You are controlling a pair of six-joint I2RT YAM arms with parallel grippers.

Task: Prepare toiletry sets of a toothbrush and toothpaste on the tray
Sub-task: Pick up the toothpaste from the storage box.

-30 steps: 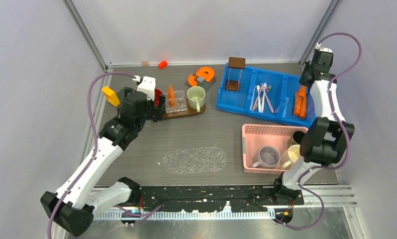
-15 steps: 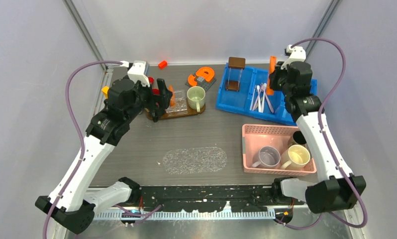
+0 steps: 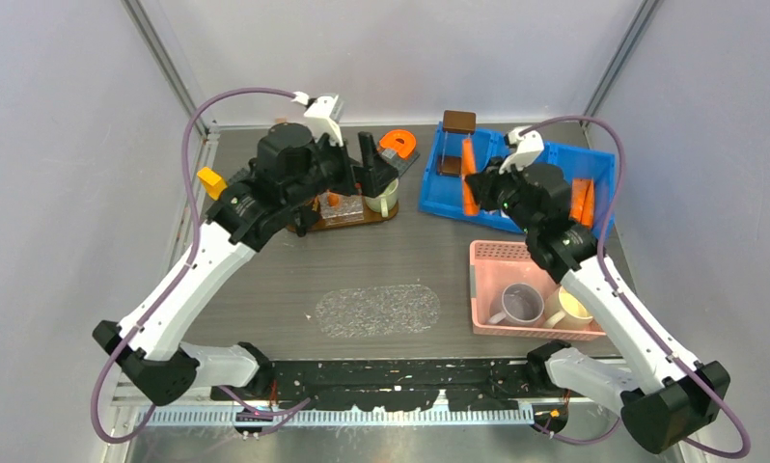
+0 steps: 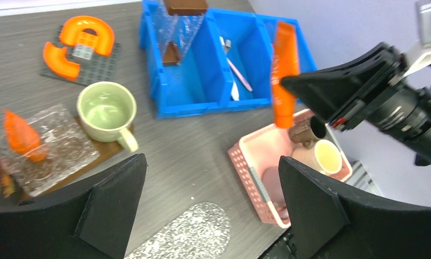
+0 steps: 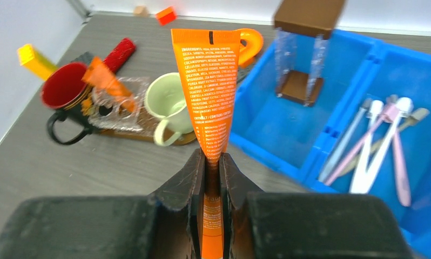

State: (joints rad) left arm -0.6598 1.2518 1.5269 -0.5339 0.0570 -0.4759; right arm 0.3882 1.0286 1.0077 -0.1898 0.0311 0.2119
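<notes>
My right gripper (image 5: pixel 212 162) is shut on an orange toothpaste tube (image 5: pixel 208 81), held upright in the air over the left end of the blue bin (image 3: pixel 439 198); the held tube also shows in the top view (image 3: pixel 469 178). Several white and pink toothbrushes (image 5: pixel 372 145) lie in the bin's middle compartment. More toothpaste tubes (image 3: pixel 582 201) lie in its right compartment. My left gripper (image 4: pixel 210 205) is open and empty, high above the brown tray (image 3: pixel 386 216). On the tray, another orange tube (image 4: pixel 21 135) stands in a clear holder beside a green mug (image 4: pixel 105 108).
A pink basket (image 3: pixel 487 289) with several mugs sits at the front right. A red-lined black mug (image 5: pixel 67 89) and a yellow block (image 3: pixel 211 183) are left of the tray. An orange C-shaped block (image 4: pixel 78 40) lies behind it. A brown-topped clear stand (image 5: pixel 305 32) is in the bin.
My right arm lifted a tube out of the bin's right compartment and swung left with it. My left arm rose and moved right over the tray, still open.
</notes>
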